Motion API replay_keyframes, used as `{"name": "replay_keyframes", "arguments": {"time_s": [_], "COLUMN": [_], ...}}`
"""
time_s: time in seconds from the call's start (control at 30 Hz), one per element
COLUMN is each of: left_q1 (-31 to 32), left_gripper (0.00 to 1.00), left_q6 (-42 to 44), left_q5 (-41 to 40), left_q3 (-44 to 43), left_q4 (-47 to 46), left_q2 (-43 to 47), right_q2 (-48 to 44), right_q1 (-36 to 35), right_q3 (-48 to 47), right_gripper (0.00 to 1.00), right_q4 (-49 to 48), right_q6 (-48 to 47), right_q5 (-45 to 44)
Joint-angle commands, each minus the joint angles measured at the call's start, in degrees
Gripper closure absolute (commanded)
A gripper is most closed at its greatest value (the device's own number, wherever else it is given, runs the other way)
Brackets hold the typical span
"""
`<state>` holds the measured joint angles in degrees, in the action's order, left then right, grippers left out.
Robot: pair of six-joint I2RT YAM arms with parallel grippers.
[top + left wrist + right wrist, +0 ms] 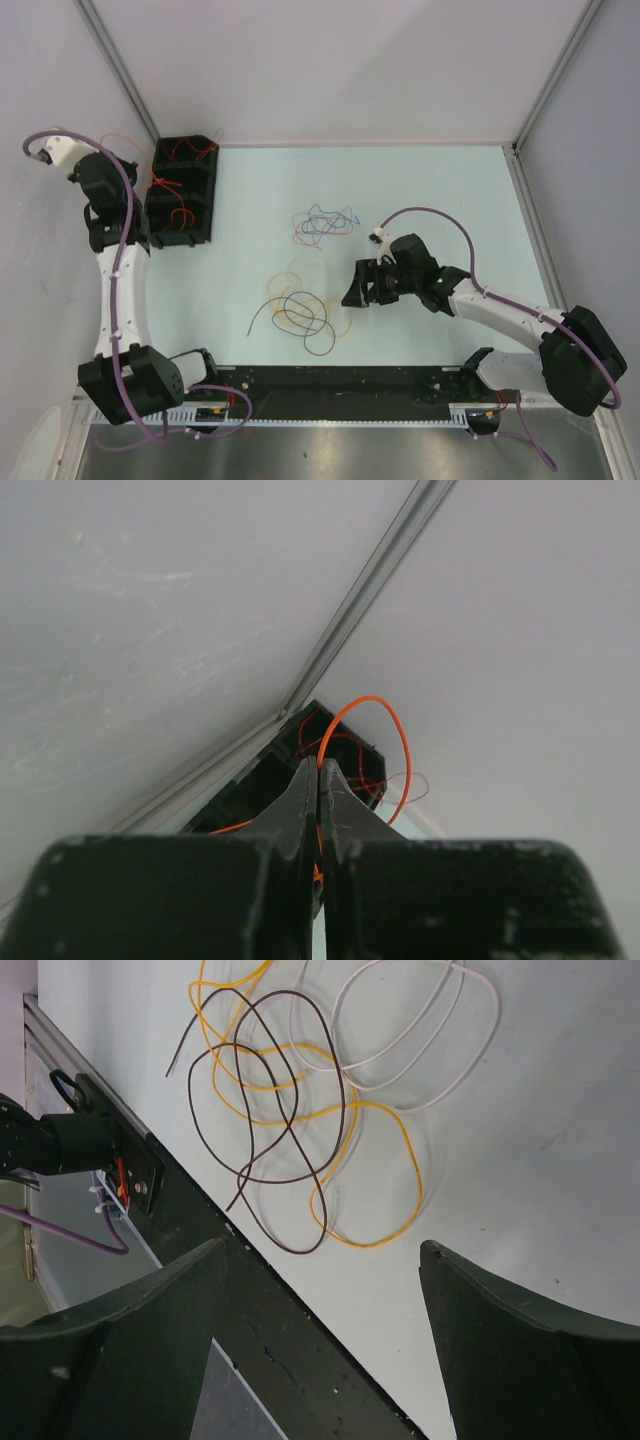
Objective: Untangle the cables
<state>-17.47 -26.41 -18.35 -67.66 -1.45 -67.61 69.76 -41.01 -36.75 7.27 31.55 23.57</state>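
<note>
Left gripper (318, 767): was seen raised at the far left, close to the wall, its fingers pressed together on an orange cable (401, 742) that was looped up from between the tips.
Black bin (196, 200): was set at the far left of the table (460, 210), below the left gripper; orange wires (163, 186) were seen curled in its compartments.
Right gripper (320, 1252): was held over the middle of the table with its jaws spread wide and nothing between them.
Near tangle (300, 314): was laid flat on the table, just left of the right gripper and near the black rail (340, 381).
Near tangle, from the right wrist: a yellow cable (405, 1150) and a dark cable (340, 1090) were seen crossed over each other several times, with a pale cable (480, 1050) looped at their far side.
Far tangle (322, 224): blue, red and purple loops were bunched together, farther out than the near tangle and apart from it.
Black rail: was fixed along the near edge of the table, between the two arm bases.
</note>
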Motion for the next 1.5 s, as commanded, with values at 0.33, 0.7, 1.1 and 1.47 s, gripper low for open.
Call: {"name": "replay_keyframes", "arguments": {"time_s": [0.33,0.7,1.1,1.47], "left_q1": [-0.4,0.0,-0.4,-2.5], "left_gripper": [1.00,1.00,1.00,1.00], "left_q6": [2.0,4.7,10.4,13.3], "left_q5": [1.2,2.4,5.9,7.4], "left_q3": [3.1,0.8,-3.9,0.7], "left_q4": [4.4,7.4,5.2,-4.2], "left_q2": [-1.2,-11.0,-21.8,-28.2], "right_q2": [-1.3,-0.9,-0.1,1.0], "right_q1": [0.2,1.0,2.4,3.3], "right_q3": [0.9,1.5,1.9,2.0], "right_gripper": [0.17,0.18,0.17,0.18], "right_q4": [-2.2,-3.2,-4.0,-5.2], "right_q6": [-1.0,-1.2,-1.8,-1.6], "right_q5": [1.0,2.0,3.6,5.1]}}
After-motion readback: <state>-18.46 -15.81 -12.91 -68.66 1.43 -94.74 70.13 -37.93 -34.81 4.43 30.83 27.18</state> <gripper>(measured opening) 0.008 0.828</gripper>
